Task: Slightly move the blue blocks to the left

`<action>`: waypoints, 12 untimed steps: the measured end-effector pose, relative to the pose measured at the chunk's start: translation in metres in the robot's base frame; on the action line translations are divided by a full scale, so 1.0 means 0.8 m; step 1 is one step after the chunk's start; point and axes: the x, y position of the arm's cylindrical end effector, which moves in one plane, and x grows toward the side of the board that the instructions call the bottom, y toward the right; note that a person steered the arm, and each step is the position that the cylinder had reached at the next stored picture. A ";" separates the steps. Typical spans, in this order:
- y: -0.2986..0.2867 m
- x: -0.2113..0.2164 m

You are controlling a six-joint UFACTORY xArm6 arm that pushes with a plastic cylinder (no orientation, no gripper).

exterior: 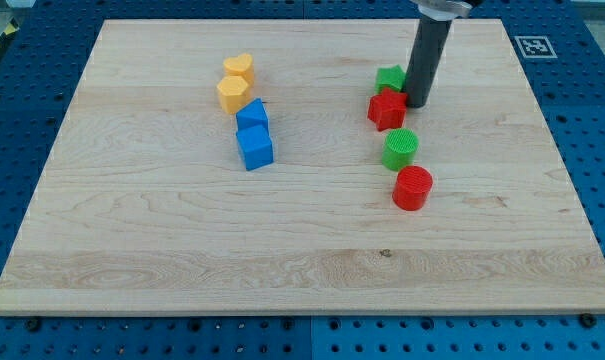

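Observation:
Two blue blocks stand touching left of the board's middle: an upper blue block [251,115] and a lower blue cube [254,146]. My tip [417,103] is far to their right, at the view's upper right, right beside the green star block [389,79] and the red star block [387,109]. The rod rises from there out of the view's top.
A yellow heart block [239,69] and a yellow hexagon block [232,94] sit just above the blue blocks, the hexagon close to the upper blue one. A green cylinder [400,148] and a red cylinder [413,188] lie below the star blocks. The wooden board [182,250] lies on a blue perforated table.

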 end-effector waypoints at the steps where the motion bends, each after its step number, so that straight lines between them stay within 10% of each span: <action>1: -0.011 -0.006; 9: 0.078 -0.055; 12: -0.094 -0.187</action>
